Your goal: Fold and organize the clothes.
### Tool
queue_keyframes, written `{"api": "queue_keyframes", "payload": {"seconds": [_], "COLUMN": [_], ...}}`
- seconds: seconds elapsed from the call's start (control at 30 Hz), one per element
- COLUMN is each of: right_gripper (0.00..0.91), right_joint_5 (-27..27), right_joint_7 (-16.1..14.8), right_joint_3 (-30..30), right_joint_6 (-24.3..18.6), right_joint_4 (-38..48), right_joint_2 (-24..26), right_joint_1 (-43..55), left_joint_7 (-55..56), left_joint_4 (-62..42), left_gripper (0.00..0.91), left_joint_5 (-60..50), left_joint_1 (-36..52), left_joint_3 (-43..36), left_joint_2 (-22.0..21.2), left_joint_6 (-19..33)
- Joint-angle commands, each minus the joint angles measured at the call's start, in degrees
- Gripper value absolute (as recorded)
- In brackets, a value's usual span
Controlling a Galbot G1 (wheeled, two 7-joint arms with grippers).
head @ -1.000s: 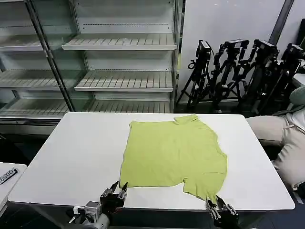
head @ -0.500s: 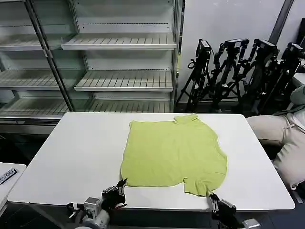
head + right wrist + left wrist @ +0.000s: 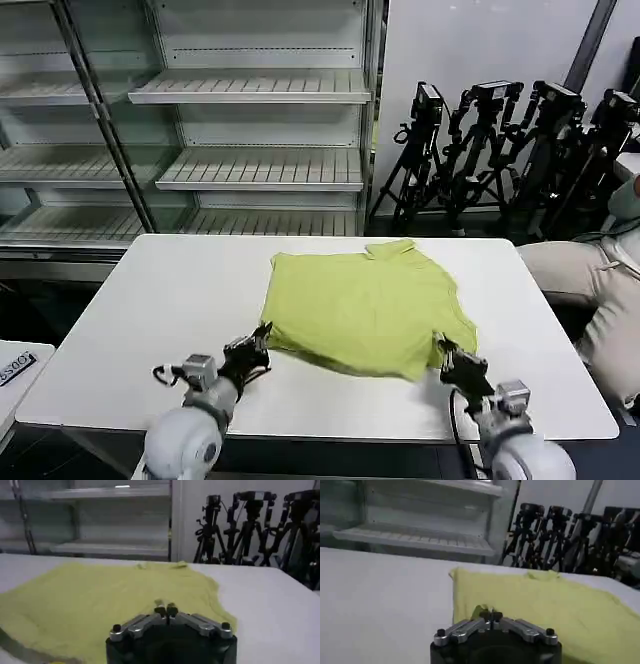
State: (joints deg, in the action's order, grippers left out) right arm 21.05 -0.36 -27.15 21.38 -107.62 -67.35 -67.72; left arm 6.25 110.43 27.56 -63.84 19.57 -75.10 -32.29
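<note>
The clothes are one lime-green shirt (image 3: 365,305) lying on the white table (image 3: 150,310), neck toward the right. Its near side is raised off the table and drawn toward the far side, so the cloth bunches along the near edge. My left gripper (image 3: 262,333) is shut on the near left corner of the shirt. My right gripper (image 3: 441,347) is shut on the near right corner. In the left wrist view a tuft of the shirt (image 3: 545,605) pokes out between the closed left gripper (image 3: 491,614). In the right wrist view the shirt (image 3: 100,600) spreads beyond the closed right gripper (image 3: 165,610).
Bare table lies left and right of the shirt. Empty glass-fronted shelves (image 3: 250,90) stand behind the table, and black tripods (image 3: 500,150) cluster at the back right. A seated person's legs (image 3: 600,290) are close to the table's right edge. A small side surface (image 3: 12,368) sits low at the left.
Both grippers have come up from the table's near edge and moved toward the far side, carrying the shirt's near side with them. The shirt now covers less of the table.
</note>
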Motion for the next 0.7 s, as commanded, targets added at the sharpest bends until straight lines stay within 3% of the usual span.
{"api": "queue_keyframes", "payload": {"seconds": [0.03,0.33,0.37,0.4,0.43,0.6,0.7], "right_gripper": [0.0,0.0,0.0,0.01,0.907,0.907,0.907], "right_joint_5": [-1.56,-2.33,-2.81,-3.48,-3.61,-4.52,-2.16], "right_joint_7": [-0.37,-0.63,-0.55,-0.35,-0.42,1.55,2.31], "right_joint_3": [2.33,2.88,3.01,3.19,3.35,2.01,0.52], "right_joint_6": [0.46,0.34,0.57,1.07,0.94,-1.38,-1.97], "right_joint_4": [9.9,12.02,12.28,12.52,13.09,15.7,13.58], "right_joint_2": [-1.34,-2.15,-2.38,-2.57,-2.69,-4.44,-4.56], "right_joint_1": [11.21,12.1,12.0,11.97,11.99,13.06,12.43], "left_joint_7": [-0.96,-1.39,-1.25,-1.21,-1.13,-1.08,-1.12], "left_joint_4": [-12.44,-14.38,-14.62,-14.9,-15.22,-14.63,-10.82], "left_gripper": [0.01,0.01,0.514,0.907,0.907,0.907,0.907], "left_joint_5": [2.04,1.06,-0.09,-1.24,-1.58,-1.57,-0.89], "left_joint_1": [9.88,10.55,10.63,10.64,10.65,9.99,7.9], "left_joint_3": [-0.06,-1.01,-1.07,-1.16,-1.19,-0.11,0.65], "left_joint_2": [-0.52,-0.51,-0.53,-0.57,-0.59,-0.35,0.25], "left_joint_6": [0.36,0.4,-0.03,-0.21,0.18,0.94,0.71]}}
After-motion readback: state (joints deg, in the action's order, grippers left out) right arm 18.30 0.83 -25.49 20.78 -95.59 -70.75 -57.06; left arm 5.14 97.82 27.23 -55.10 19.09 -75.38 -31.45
